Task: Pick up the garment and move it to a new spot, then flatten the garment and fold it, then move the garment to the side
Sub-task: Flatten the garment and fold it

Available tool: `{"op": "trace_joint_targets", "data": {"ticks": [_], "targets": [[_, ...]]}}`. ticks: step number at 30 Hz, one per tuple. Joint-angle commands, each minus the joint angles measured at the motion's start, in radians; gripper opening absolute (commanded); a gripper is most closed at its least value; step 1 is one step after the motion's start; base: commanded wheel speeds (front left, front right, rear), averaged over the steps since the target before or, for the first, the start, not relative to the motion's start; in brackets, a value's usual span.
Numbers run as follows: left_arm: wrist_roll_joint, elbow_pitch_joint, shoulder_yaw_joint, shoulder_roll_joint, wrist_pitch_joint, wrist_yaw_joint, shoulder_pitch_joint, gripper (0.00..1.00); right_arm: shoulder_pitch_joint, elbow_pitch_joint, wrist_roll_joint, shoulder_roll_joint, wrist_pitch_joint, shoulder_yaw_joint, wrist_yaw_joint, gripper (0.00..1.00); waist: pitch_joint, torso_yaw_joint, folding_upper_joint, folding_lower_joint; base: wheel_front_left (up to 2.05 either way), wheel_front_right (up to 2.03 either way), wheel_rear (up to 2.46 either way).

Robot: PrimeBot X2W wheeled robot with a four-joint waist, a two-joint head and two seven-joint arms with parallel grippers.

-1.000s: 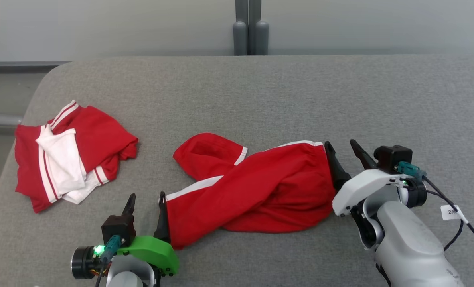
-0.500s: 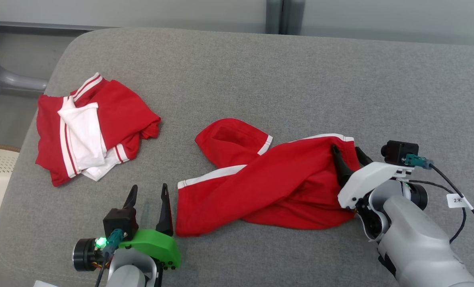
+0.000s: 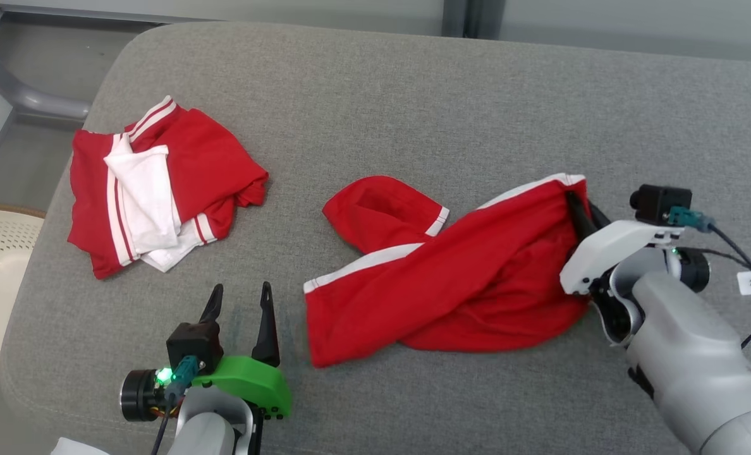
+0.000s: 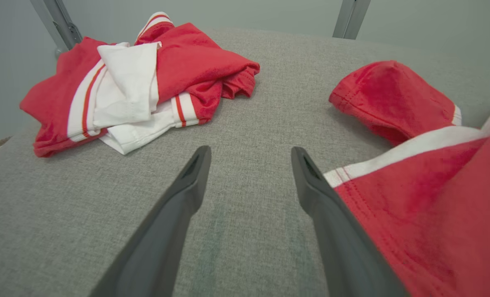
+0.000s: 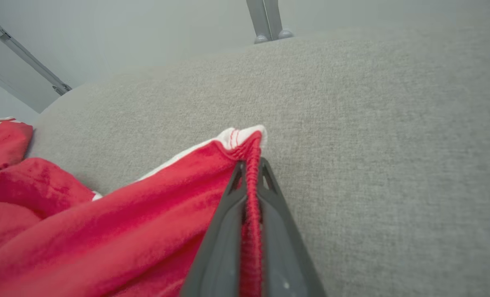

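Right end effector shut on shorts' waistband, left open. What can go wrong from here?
Right end effector pinches only the waistband corner; it may slip on lifting.
The red shorts lie twisted; one-handed lifting may tighten that.
Open left end effector sits beside the leg hem and could snag it.

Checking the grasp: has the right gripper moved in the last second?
Yes. The right gripper advanced leftward from beside the red shorts' waistband onto it, and shut there.

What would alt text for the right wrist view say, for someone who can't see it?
The robot's right hand is pinched shut on the gathered edge of a red garment with white trim. The garment trails away to the lower left across a grey fabric surface, with a pale wall behind.
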Motion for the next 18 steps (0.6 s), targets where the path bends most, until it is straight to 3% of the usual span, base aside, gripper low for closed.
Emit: {"op": "trace_joint_targets", "data": {"ticks": [1,4,8,18], "targets": [[0.0,-0.002,-0.003,0.003,0.0,0.004,-0.019,1.0,-0.033,-0.003,-0.02,-0.021,-0.01,0.0,0.0,0.0,0.005,0.005,0.0,0.0,0.0,0.0,0.0],[-0.007,-0.005,-0.016,0.003,0.0,0.005,-0.027,1.0,-0.111,-0.11,-0.14,-0.08,-0.013,-0.046,0.0,0.0,0.009,0.008,0.0,0.0,0.0,0.0,0.0],[-0.011,-0.004,-0.023,0.003,0.0,0.008,-0.021,1.0,-0.109,-0.248,-0.23,-0.081,-0.013,-0.092,0.0,0.0,-0.003,-0.005,0.0,0.0,0.0,0.0,0.0],[0.004,0.006,-0.002,0.003,0.0,0.004,0.009,1.0,0.193,-0.492,-0.299,-0.074,-0.013,-0.101,0.0,0.0,-0.049,-0.094,0.0,0.0,0.0,0.0,0.0]]}}
